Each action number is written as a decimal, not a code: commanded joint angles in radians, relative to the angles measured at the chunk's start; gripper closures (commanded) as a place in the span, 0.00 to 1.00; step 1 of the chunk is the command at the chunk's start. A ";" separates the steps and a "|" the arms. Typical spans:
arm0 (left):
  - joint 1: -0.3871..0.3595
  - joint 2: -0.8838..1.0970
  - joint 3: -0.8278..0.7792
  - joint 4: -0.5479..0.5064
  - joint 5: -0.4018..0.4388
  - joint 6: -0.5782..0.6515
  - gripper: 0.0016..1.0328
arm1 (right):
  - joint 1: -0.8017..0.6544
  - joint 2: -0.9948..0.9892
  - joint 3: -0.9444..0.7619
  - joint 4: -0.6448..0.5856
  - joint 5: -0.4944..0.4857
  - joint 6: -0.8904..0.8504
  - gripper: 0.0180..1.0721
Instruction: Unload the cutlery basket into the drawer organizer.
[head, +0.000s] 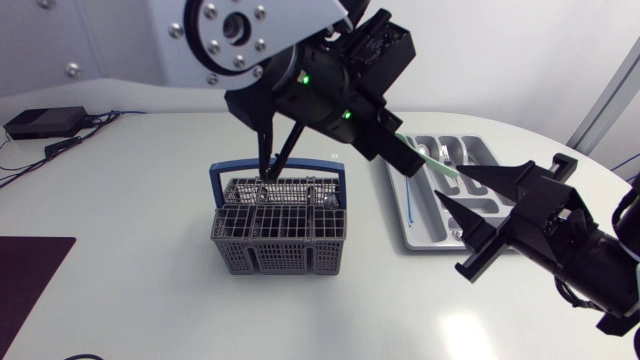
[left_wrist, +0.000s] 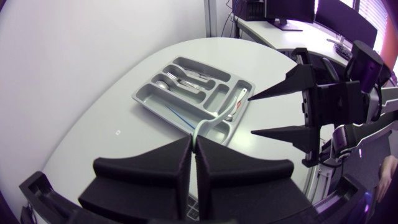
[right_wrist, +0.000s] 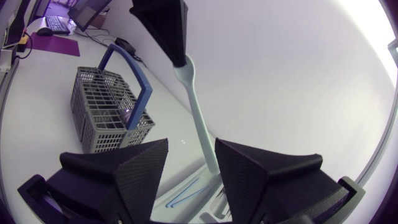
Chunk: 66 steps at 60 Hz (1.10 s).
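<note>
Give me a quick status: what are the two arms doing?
Left fingers shut on pale green utensil, over drawer organizer. Right fingers open, utensil's free end between them. Cutlery basket apart, mid-table; nothing else in the way.

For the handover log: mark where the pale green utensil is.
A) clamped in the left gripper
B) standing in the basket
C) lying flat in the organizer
A: the left gripper pinches the pale green utensil by one end, holding it in the air above the organizer.
</note>
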 joint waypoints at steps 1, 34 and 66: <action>0.005 0.055 0.044 -0.038 0.042 -0.078 0.97 | 0.037 0.021 -0.034 0.045 0.038 0.029 0.49; -0.027 0.156 0.182 -0.163 0.119 -0.158 0.97 | 0.135 0.105 -0.095 0.184 0.151 -0.103 0.60; -0.024 0.174 0.196 -0.185 0.134 -0.161 0.97 | 0.135 0.133 -0.092 0.220 0.170 -0.146 0.77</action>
